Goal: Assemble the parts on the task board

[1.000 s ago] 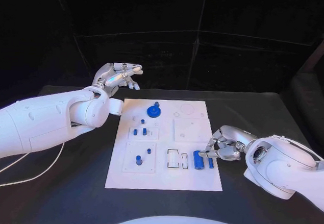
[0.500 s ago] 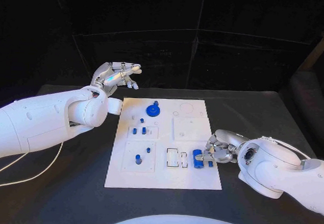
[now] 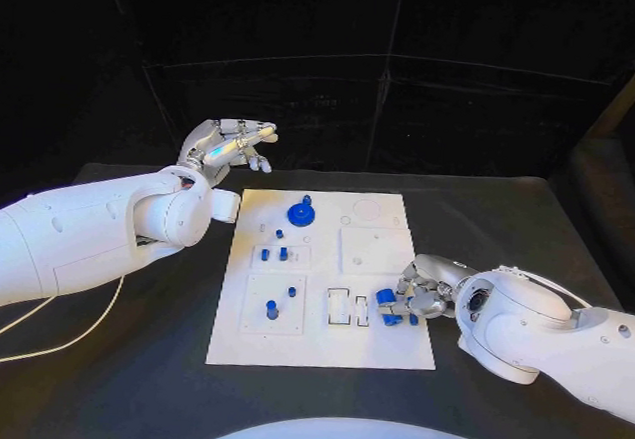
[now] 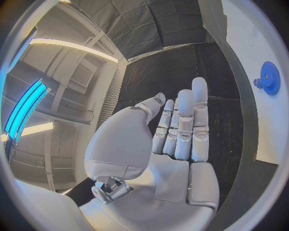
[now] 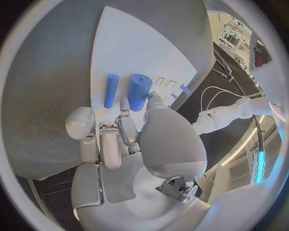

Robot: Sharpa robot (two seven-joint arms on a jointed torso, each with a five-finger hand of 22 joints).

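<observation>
Head view: right hand (image 3: 426, 298), fingers on the thick cylinder (image 3: 386, 305) near the board (image 3: 381, 356)'s right edge, should grip squarely before lifting; left hand (image 3: 236, 146) hangs partly curled, empty.

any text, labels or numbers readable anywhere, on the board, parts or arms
None can be read: the board, the blue parts such as the gear and the thick cylinder, and both arms bear no legible writing in these views.
</observation>
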